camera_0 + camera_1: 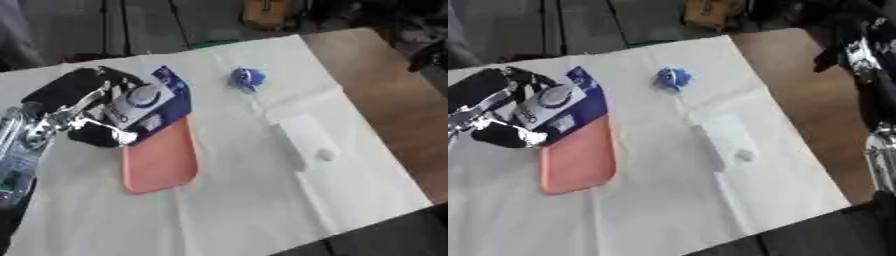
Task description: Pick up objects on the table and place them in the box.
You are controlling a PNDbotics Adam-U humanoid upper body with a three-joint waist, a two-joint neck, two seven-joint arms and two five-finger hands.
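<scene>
The left robot hand (87, 112) had something! Its fingers were curled round a blue-and-white box (138, 105), held up over the left part of the counter (262, 210), which was draped in a white cloth. The box lay tilted in the hand, one end pointing up and right, just above the top end of a flat orange-pink piece (159, 160) lying on the cloth.

As for progress, no object showed lying in a box in either view, so nothing could be counted as delivered; I judged the task to be early, one object in the grasp and the rest yet to go. Left on the cloth were the orange-pink piece below the hand, a small blue crumpled thing (247, 78) near the far middle, well apart from the hand, and a pale, nearly white box-like shape (308, 139) lying flat toward the right, hard to make out against the cloth.

The right arm came in along the right edge of the right eye view, dark with silver joints, its robot hand (833, 57) hanging over the bare wooden part of the counter near the far corner; whether its fingers were spread or curled, I could not tell. It touched none of the objects.
</scene>
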